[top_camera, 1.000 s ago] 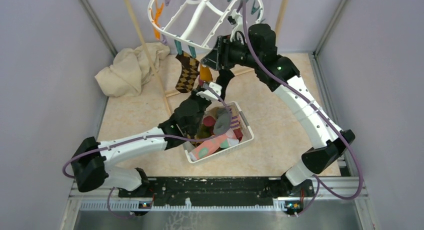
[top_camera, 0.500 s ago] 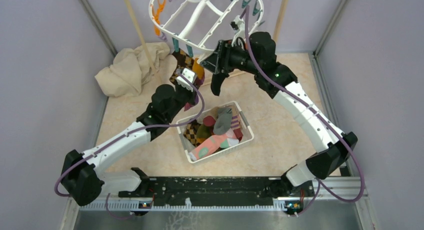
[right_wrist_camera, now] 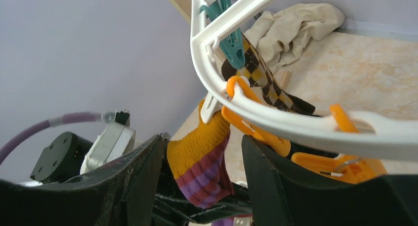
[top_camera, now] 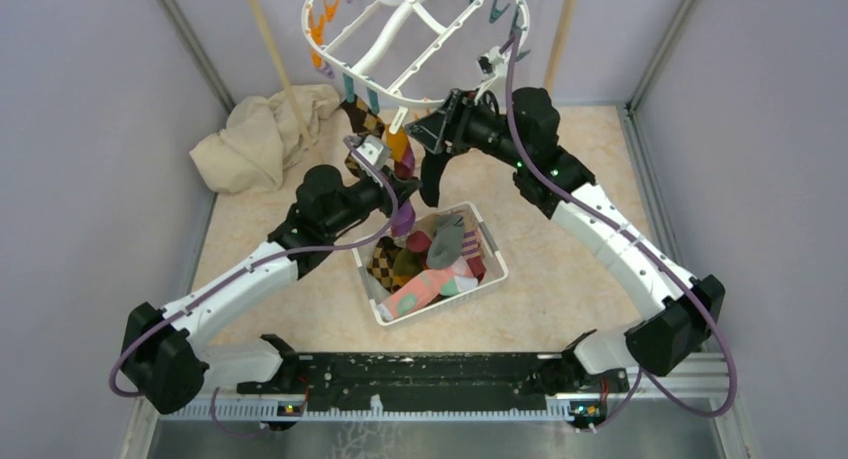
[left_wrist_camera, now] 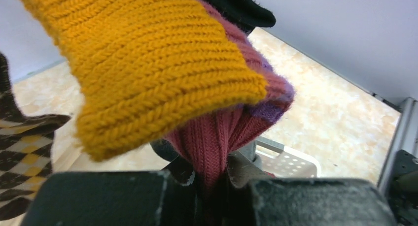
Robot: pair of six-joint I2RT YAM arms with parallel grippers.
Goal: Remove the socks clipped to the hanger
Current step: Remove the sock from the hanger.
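Left claw (left_wrist_camera: 209, 176) pinches one striped sock (left_wrist_camera: 217, 137), right claw (right_wrist_camera: 202, 140) gapes; one argyle sock (right_wrist_camera: 263, 83) hangs beside.

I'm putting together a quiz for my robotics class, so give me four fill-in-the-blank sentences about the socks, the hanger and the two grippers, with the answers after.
1. The left gripper is shut on the ____ end of the striped sock.
2. The argyle sock hangs from a peg coloured ____.
3. The right gripper, close to the hanger, has its jaws ____.
4. Several loose socks lie in the white mesh ____ on the floor.
Answers: maroon; teal; open; basket.
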